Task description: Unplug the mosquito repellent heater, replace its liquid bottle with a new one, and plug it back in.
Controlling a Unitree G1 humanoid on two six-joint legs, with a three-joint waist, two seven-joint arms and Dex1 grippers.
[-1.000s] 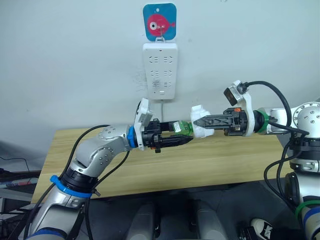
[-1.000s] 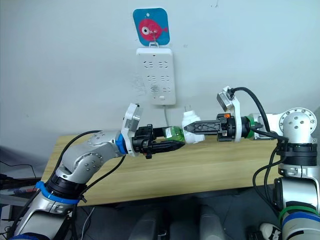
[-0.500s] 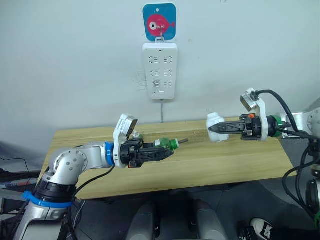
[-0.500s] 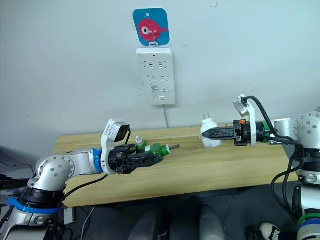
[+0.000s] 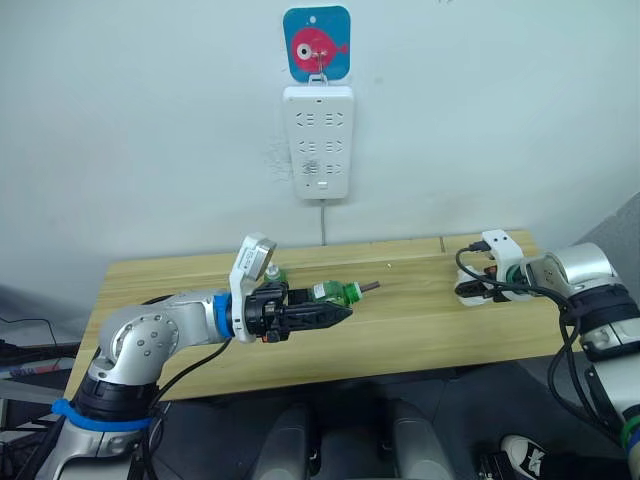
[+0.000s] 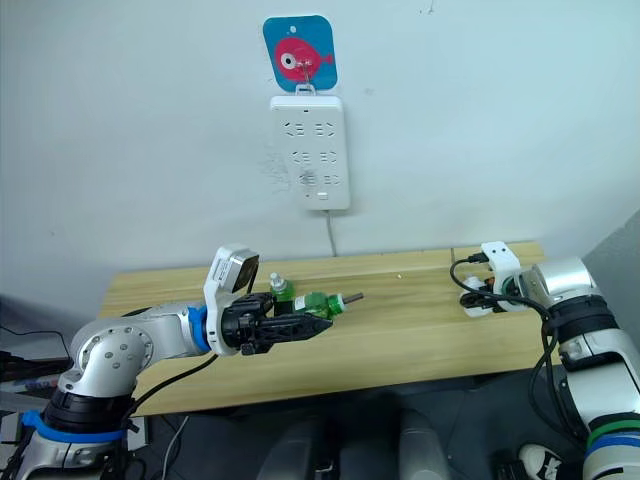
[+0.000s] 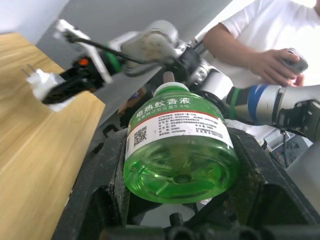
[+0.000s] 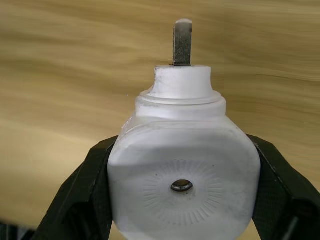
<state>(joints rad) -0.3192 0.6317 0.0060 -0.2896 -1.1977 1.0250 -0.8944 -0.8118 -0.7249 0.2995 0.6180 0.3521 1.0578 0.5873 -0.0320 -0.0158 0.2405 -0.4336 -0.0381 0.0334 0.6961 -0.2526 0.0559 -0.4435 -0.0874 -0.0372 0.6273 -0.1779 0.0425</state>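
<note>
Wooden table (image 5: 400,330) stands against a pale wall, its light grain running lengthwise. Nearest the camera, the left gripper (image 5: 325,314) is clenched on a green liquid bottle (image 5: 330,293), held on its side above the table's middle with the wick end pointing toward the right arm. In the left wrist view the bottle's (image 7: 180,145) white label carries a red band, a QR code and Chinese characters reading roughly "电热蚊香液"; the finer print cannot be made out. A second small green bottle (image 6: 279,288) stands on the table just behind the left wrist. At the right end of the table, the right gripper (image 8: 184,200) grasps the mosquito repellent heater (image 8: 184,175) by its sides, low over the wood; its round vent hole faces the wrist camera and a metal prong (image 8: 182,42) points away. Farther back, a white power strip (image 5: 319,142) hangs on the wall, its sockets empty, beneath a blue hook plate (image 5: 318,42) with a pink fish. A person in a white shirt (image 7: 270,35) stands beyond the table, holding a small device.
</note>
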